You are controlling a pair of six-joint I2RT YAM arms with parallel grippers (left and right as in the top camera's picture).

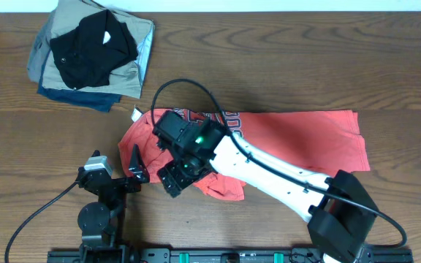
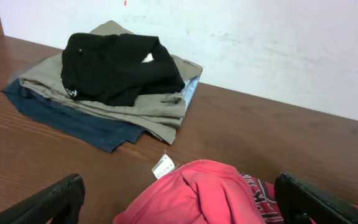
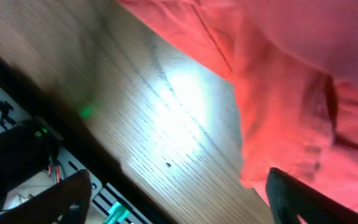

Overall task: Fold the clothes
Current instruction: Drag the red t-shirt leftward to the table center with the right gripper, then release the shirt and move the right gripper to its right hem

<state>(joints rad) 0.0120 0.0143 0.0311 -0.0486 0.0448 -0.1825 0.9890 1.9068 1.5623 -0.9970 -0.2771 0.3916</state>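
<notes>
The coral-red T-shirt (image 1: pixel 298 139) lies crumpled across the middle of the table, its navy-and-white lettering (image 1: pixel 229 119) and white neck tag (image 1: pixel 137 112) at its left end. It also shows in the left wrist view (image 2: pixel 197 196) and the right wrist view (image 3: pixel 303 74). My right gripper (image 1: pixel 175 179) is open and empty, low over the shirt's front left edge, with bare wood between its fingers (image 3: pixel 179 199). My left gripper (image 1: pixel 133 166) is open and empty, just left of the shirt, with the shirt's left end below and ahead of its fingers (image 2: pixel 179 202).
A stack of folded garments (image 1: pixel 93 55), black on khaki, light blue and navy, sits at the back left; it also shows in the left wrist view (image 2: pixel 114 81). The arm bases and rail (image 1: pixel 225 256) run along the table's front edge.
</notes>
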